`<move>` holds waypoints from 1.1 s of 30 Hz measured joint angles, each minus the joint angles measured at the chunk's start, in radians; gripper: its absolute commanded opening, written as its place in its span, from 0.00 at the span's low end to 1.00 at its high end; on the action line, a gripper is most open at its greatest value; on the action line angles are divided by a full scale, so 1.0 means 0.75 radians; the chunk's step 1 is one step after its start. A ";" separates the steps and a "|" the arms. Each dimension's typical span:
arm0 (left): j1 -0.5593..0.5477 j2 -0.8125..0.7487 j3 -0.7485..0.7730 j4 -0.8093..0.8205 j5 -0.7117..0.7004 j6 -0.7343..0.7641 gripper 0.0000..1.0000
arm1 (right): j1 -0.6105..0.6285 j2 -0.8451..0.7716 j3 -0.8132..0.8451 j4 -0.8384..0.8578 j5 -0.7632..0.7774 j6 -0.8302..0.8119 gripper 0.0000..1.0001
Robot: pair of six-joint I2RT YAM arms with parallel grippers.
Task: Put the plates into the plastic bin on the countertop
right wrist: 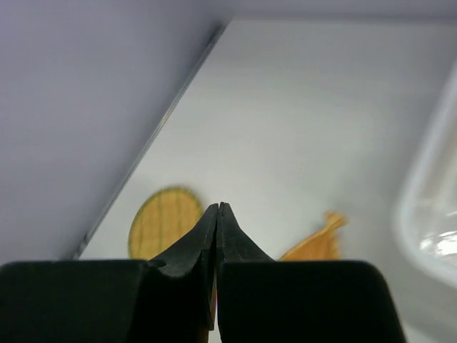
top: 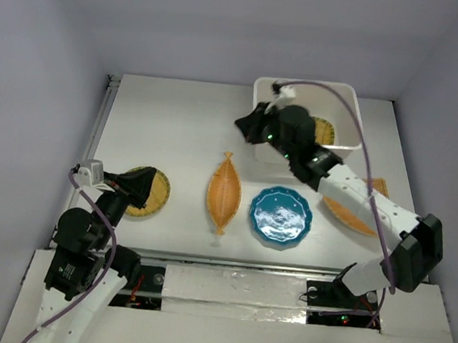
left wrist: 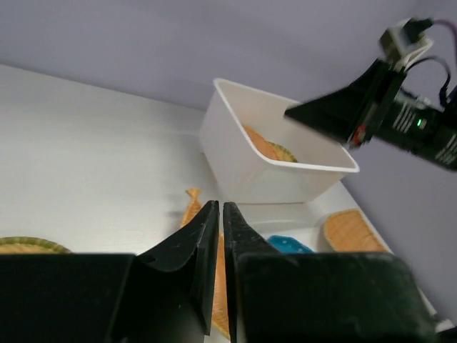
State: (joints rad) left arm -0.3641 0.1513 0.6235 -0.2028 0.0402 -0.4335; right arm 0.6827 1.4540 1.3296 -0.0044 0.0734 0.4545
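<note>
– Spanning most of the overhead view is the white countertop (top: 176, 126), with a metal rail (top: 98, 143) along its left edge. What stands on it?

– The plastic bin (top: 346, 94), at the far side, right of centre. Two woven plates already lie in it: an orange one (left wrist: 260, 143) and, partly under it, one with a greenish rim (left wrist: 284, 151).

– And the plates outside it?

– Four, all flat on the countertop. The fan-shaped woven plate (top: 347, 214) lies at the right, partly hidden under the right arm. The teal scalloped plate (top: 281, 215) sits near the front edge, just right of the leaf-shaped woven plate (top: 223, 194), and the two do not touch. The round woven plate (top: 152, 196) lies well apart from them on the left.

– Where is the right gripper (top: 245, 126)?

– Above the bin's near left corner, pointing left. Its own camera shows the fingers (right wrist: 207, 236) pressed together with nothing between them.

– The left gripper (top: 143, 181)?

– Over the round woven plate, whose rim shows low at the left of its wrist view. Its fingers (left wrist: 200, 243) stand all but closed, only a thin slit between them, and they hold nothing. They do not touch the plate.
</note>
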 measured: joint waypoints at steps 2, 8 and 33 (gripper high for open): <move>0.000 -0.032 0.000 -0.021 -0.052 -0.002 0.00 | 0.121 0.055 -0.052 0.041 -0.034 0.023 0.00; 0.001 -0.118 0.001 -0.064 -0.203 -0.030 0.11 | 0.348 0.370 -0.008 0.051 -0.064 0.087 0.00; 0.001 -0.119 0.001 -0.091 -0.263 -0.058 0.35 | 0.470 1.038 0.320 0.124 -0.165 0.422 0.59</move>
State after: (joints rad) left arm -0.3634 0.0624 0.6239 -0.2707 -0.1570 -0.4770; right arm 1.0351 2.2322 1.5696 0.0887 -0.0502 0.7708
